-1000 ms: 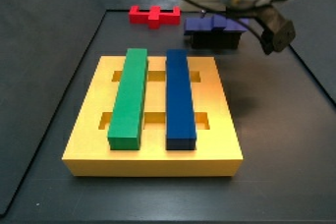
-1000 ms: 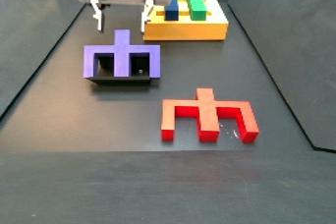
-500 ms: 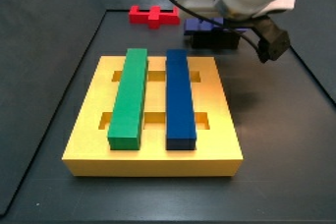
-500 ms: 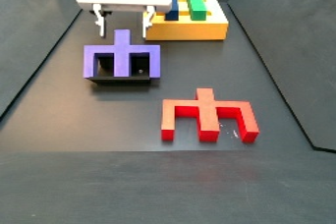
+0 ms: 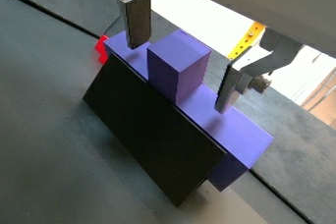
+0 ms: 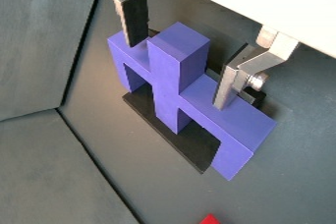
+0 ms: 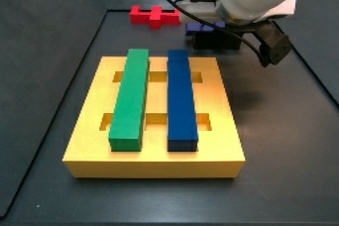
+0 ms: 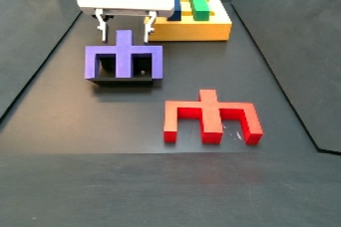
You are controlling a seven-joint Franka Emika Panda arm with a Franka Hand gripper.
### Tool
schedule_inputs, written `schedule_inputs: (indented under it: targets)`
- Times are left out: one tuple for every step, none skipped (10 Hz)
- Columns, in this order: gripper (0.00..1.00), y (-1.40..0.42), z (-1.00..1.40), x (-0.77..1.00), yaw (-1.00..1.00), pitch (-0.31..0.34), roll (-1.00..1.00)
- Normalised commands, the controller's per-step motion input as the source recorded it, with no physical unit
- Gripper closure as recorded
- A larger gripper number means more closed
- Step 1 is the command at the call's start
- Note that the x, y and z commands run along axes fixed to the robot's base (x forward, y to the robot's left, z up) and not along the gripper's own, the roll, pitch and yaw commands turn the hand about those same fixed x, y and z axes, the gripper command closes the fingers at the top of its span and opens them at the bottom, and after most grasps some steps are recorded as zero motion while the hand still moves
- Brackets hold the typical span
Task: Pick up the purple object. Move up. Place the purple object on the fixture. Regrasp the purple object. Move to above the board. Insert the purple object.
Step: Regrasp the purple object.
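The purple object (image 8: 124, 62) lies on the black fixture (image 8: 120, 81), its raised ridge pointing up between my fingers in both wrist views (image 5: 175, 66) (image 6: 174, 56). The gripper (image 5: 182, 76) is open and hangs just over the piece, with one finger (image 6: 133, 17) on each side of the ridge and a gap on both sides. In a side view the gripper (image 8: 127, 24) stands at the far edge of the purple piece. In a side view the gripper (image 7: 245, 37) hides part of the purple object (image 7: 203, 30) and fixture (image 7: 212, 44).
The yellow board (image 7: 93, 131) carries a green bar (image 7: 129, 96) and a blue bar (image 7: 180, 96); it also shows beyond the gripper in a side view (image 8: 200, 30). A red notched piece (image 8: 209, 117) lies on the dark floor, and shows in a side view (image 7: 155, 15).
The gripper has come down towards the purple piece, its fingers still apart. The purple piece has not moved.
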Motion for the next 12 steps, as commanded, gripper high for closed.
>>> schedule_inputs:
  targets:
    - [1.0, 0.0, 0.0, 0.0, 0.0, 0.0, 0.0]
    - [1.0, 0.0, 0.0, 0.0, 0.0, 0.0, 0.0]
    - [1.0, 0.0, 0.0, 0.0, 0.0, 0.0, 0.0]
    - [1.0, 0.0, 0.0, 0.0, 0.0, 0.0, 0.0]
    - [1.0, 0.0, 0.0, 0.0, 0.0, 0.0, 0.0]
    - [1.0, 0.0, 0.0, 0.0, 0.0, 0.0, 0.0]
    - [1.0, 0.0, 0.0, 0.0, 0.0, 0.0, 0.0]
    - [1.0, 0.0, 0.0, 0.0, 0.0, 0.0, 0.0]
    - [1.0, 0.0, 0.0, 0.0, 0.0, 0.0, 0.0]
    - [1.0, 0.0, 0.0, 0.0, 0.0, 0.0, 0.0]
    - [1.0, 0.0, 0.0, 0.0, 0.0, 0.0, 0.0]
    - [1.0, 0.0, 0.0, 0.0, 0.0, 0.0, 0.0]
